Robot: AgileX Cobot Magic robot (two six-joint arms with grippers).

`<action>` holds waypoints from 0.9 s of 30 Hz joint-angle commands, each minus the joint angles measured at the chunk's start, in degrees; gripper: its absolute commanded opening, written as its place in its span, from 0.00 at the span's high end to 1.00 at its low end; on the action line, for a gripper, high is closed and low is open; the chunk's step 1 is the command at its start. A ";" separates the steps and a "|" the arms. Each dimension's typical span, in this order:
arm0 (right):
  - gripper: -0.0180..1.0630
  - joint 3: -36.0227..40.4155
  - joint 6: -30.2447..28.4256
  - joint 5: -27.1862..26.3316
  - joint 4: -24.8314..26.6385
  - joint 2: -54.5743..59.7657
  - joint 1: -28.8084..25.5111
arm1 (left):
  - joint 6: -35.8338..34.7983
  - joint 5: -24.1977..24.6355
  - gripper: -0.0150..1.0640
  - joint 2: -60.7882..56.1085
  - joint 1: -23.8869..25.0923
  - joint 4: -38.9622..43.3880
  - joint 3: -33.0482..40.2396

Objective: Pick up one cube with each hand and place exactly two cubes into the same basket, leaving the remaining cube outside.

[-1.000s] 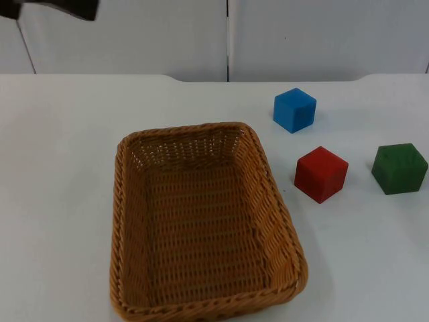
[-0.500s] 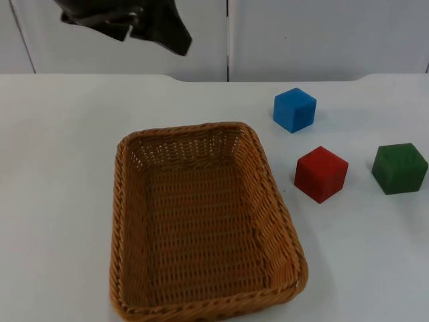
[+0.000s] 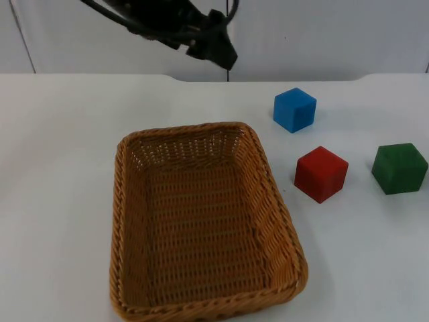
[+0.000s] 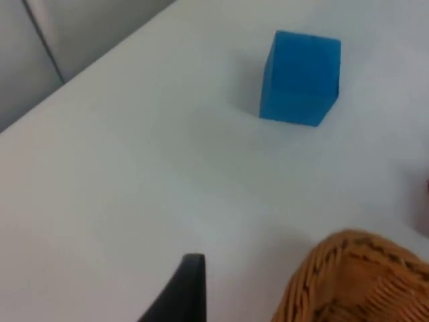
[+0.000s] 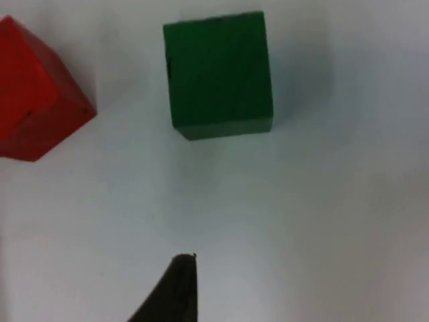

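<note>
Three cubes lie on the white table to the right of a woven brown basket, which has nothing in it. The blue cube is farthest back, the red cube sits close to the basket's right wall, and the green cube is at the far right. My left gripper hangs high over the table's back edge, behind the basket and left of the blue cube, holding nothing. My right gripper hovers over bare table close to the green cube, with the red cube beside it.
The grey partition wall closes off the back of the table. The basket's corner lies close under the left gripper. Open table stretches left of the basket and in front of the cubes.
The left arm has swung in from the upper left toward the right, and its gripper now hangs behind the basket, nearer the blue cube. Cubes and basket have not moved.
</note>
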 commanded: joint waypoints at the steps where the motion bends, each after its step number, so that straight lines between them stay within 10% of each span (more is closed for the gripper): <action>1: 0.01 -2.31 0.59 -0.66 -0.27 2.20 0.38 | 0.18 -0.23 0.01 2.50 -0.97 -1.08 -2.71; 27: 0.01 -9.48 1.94 -9.75 1.24 19.23 3.82 | 16.00 -5.33 0.01 20.19 -7.24 -14.68 -17.49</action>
